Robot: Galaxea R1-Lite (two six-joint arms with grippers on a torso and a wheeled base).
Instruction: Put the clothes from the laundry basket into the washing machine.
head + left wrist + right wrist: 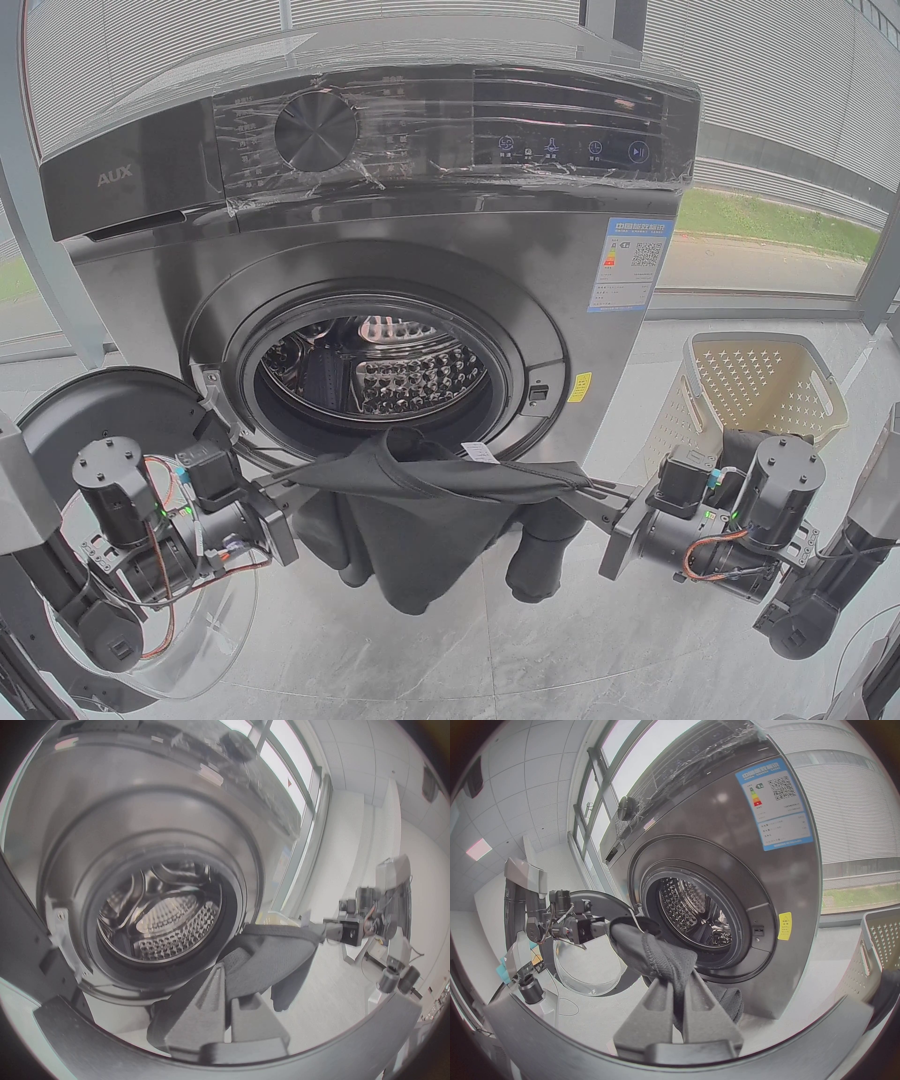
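black garment (422, 497) stretched wide, folds hanging

Black garment (441, 487); grey washer (394, 234); beige basket (759, 375) (perforated).

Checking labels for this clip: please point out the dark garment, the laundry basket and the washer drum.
dark garment (427, 483): head view, stretched middle fabric.
laundry basket (764, 380): head view, perforated inner wall.
washer drum (412, 375): head view, perforated metal wall.

Grey wedge-fingered left hand (229, 985), black cylindrical motors (112, 487), orange cables (705, 555)
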